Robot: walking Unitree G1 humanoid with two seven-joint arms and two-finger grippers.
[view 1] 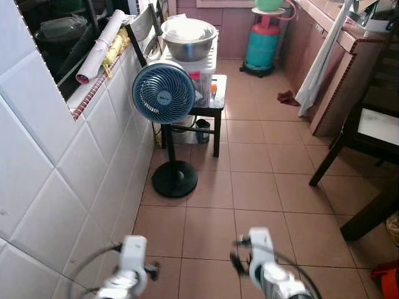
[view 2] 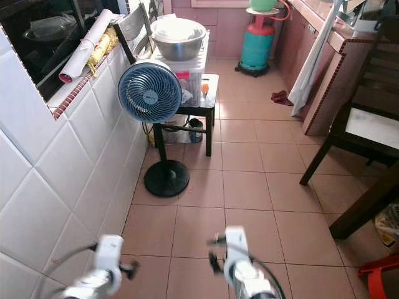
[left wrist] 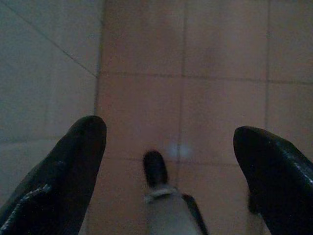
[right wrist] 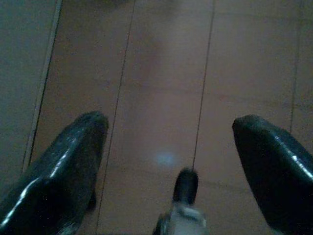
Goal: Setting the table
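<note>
- Tiled floor (view 1: 249, 187) runs ahead of you, white tiled wall (view 1: 56, 205) on the left.
- Your left gripper (left wrist: 168, 147) is spread wide, holding nothing, over floor.
- Your right gripper (right wrist: 168, 142) likewise, empty.
- One fan (view 1: 164, 92) stands by the wall; one steel bowl (view 1: 189, 37) sits far on one plastic box (view 1: 201, 70).
- One table (view 1: 377, 128) at right.

A fan (view 1: 164, 93) stands by the wall (view 1: 37, 187) on the left, a stool (view 1: 209, 112) behind it, a table (view 1: 374, 124) on the right.
</note>
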